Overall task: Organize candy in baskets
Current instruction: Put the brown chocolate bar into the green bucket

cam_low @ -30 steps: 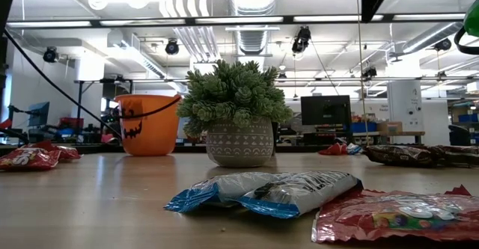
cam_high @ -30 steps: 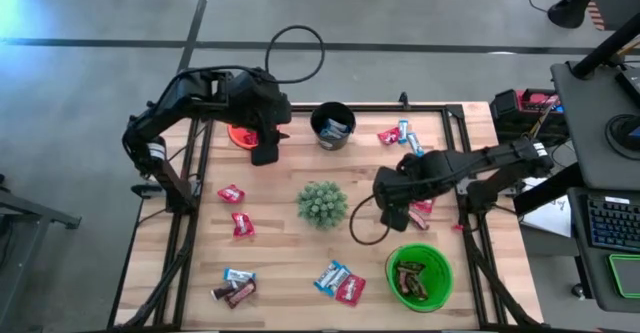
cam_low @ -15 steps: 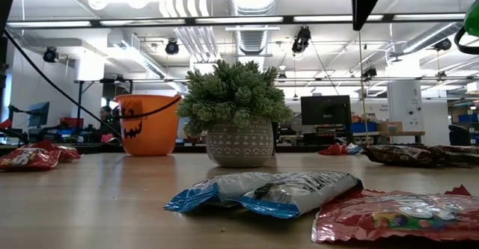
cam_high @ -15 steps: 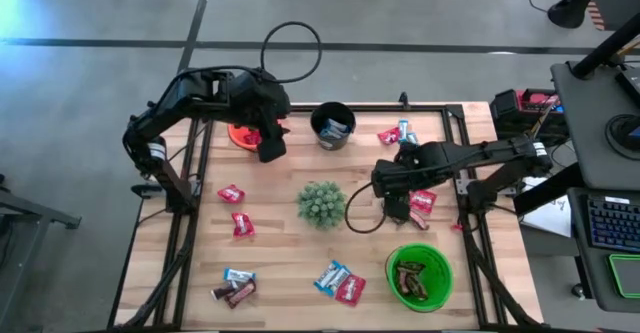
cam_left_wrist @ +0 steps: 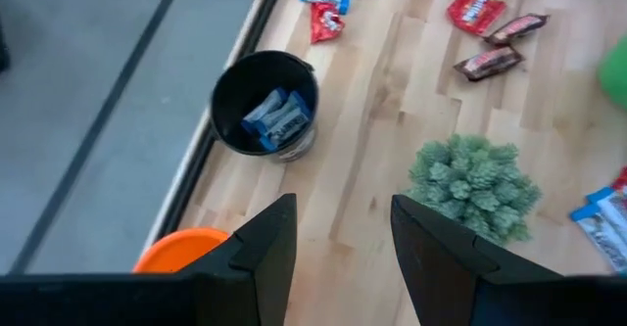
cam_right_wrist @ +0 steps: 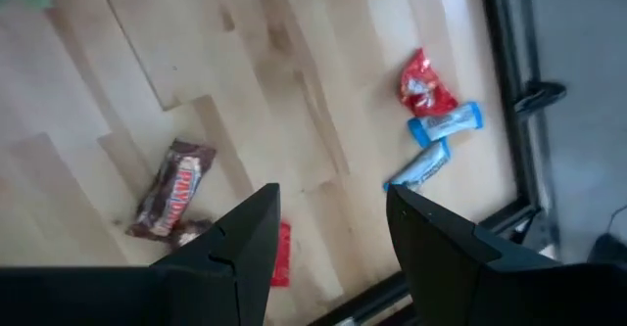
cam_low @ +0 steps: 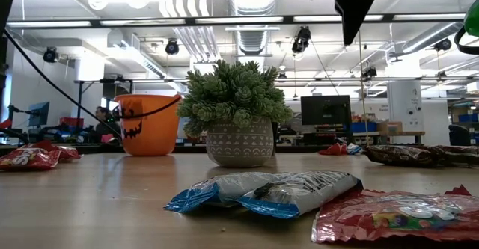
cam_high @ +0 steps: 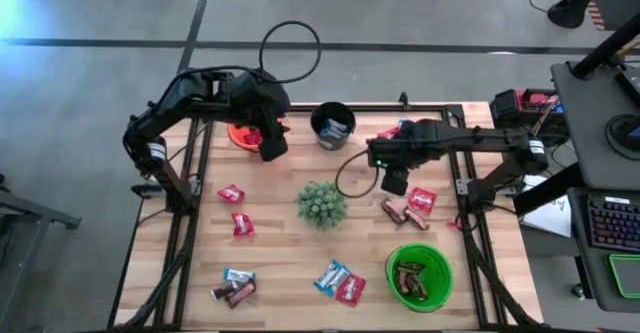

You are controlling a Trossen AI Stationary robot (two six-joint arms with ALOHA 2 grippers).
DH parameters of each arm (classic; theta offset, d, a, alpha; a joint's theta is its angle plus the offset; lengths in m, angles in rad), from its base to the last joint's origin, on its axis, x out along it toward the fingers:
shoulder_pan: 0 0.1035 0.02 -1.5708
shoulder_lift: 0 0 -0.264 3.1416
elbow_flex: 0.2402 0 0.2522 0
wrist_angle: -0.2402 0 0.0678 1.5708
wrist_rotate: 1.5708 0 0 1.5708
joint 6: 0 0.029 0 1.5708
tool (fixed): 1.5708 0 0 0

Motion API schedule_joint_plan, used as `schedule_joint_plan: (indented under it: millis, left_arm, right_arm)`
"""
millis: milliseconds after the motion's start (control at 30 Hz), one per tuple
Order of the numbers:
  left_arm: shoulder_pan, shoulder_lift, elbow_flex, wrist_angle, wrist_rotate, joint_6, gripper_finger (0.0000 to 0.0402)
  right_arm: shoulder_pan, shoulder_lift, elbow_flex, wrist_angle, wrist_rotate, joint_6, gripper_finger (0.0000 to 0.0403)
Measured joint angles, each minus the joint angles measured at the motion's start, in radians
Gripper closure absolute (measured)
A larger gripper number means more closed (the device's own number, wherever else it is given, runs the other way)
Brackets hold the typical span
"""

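Note:
My left gripper hangs open over the far left of the table, beside the orange basket, holding nothing. The black basket contains blue candy. The green basket at the near right contains brown candy. My right gripper is open and empty above the wood, right of the middle. Close to it lie two brown candy bars and a red candy. A red candy and two blue ones lie at the far right.
A potted spiky green plant stands mid-table. More candy lies loose: red pieces at the left, blue and brown ones at the near left, two blue ones and a red one near the front edge.
My right gripper has swung toward the table's far edge, away from the brown and red candy, staying open and empty. My left gripper has rolled a little about its own line without shifting place.

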State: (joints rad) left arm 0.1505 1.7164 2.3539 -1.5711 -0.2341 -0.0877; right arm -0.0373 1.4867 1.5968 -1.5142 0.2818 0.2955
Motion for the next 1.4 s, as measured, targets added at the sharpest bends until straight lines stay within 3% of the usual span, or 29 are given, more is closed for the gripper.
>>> schedule_joint_plan:
  millis: [167, 500, 967, 1400]
  left_arm:
    - [0.0, 0.0, 0.0, 0.0, -0.03, 0.036, 0.0252]
    - [0.0, 0.0, 0.0, 0.0, -0.03, 0.129, 0.0252]
    - [0.0, 0.0, 0.0, 0.0, -0.03, 0.212, 0.0252]
    - [0.0, 0.0, 0.0, 0.0, -0.029, 0.237, 0.0252]
  right_arm:
    - [-0.042, 0.011, -0.04, 0.018, -0.201, 0.023, 0.0223]
    - [-0.05, 0.07, -0.162, 0.1, -0.396, 0.083, 0.0223]
    - [-0.047, 0.104, -0.384, 0.308, -0.421, 0.29, 0.0222]
    - [-0.037, 0.104, -0.536, 0.462, -0.44, 0.343, 0.0222]
